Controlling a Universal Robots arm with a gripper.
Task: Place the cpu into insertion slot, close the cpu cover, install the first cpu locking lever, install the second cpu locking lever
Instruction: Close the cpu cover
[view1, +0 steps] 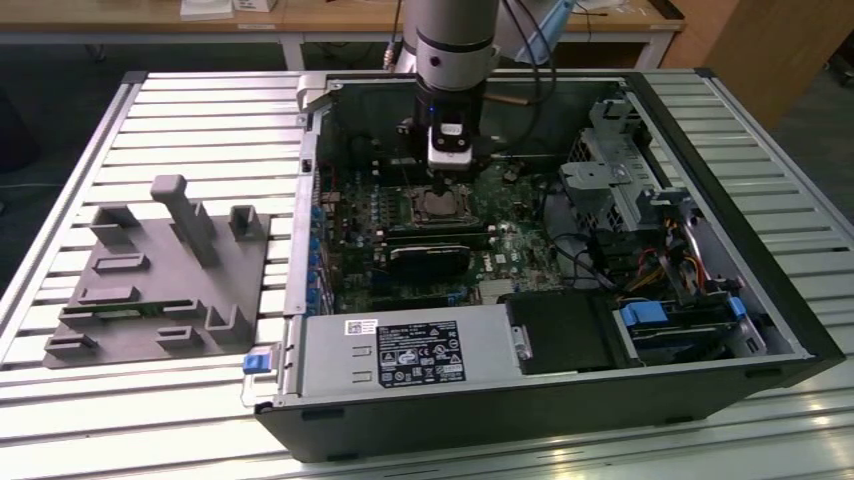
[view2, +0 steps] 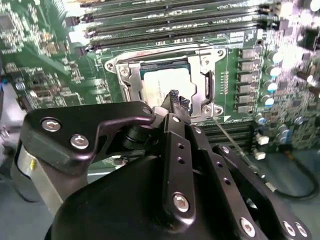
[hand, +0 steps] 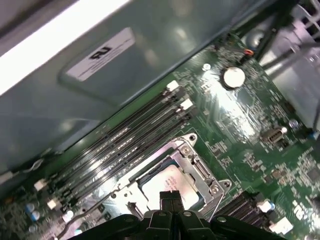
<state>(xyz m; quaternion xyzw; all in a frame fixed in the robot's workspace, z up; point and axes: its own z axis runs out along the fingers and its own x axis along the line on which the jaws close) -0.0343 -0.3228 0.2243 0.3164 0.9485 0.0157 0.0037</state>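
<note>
Where the second wrist view looks down past the black linkage, the gripper (view2: 176, 100) has its two fingers pressed together, tips right over the edge of the cpu (view2: 159, 85) on the gripper's side; can't tell if they touch it. The cpu sits flat in the slot (view2: 165, 63), silver top up, w/ the slot's dark edge showing along one side. The cover (view2: 204, 75) lies down over it, a silver frame whose window leaves the chip top bare. From the cover's corner nearest the fingers a thin wire lever (view2: 235, 147) slants away across the board (view2: 40, 65); can't tell if it's hooked. Beyond the socket run long black mem. slots (view2: 175, 22), side by side.

In the first wrist view, same layout: gripper (hand: 171, 200) tips together at the cpu (hand: 172, 181) edge, cover (hand: 198, 161) framing it, mem. slots (hand: 125, 142) just past. Further out on the board sits a round silver battery (hand: 233, 76), & the grey case wall (hand: 150, 55) rises behind.

In the exterior view the arm (view1: 454, 40) comes straight down into the open PC case (view1: 534, 410), gripper (view1: 446, 182) just above the cpu (view1: 437, 207). The case lies on its side on a slatted metal table (view1: 200, 110). A grey plastic fixture (view1: 147, 290) w/ upright pegs sits well apart, toward the exterior view's left.
</note>
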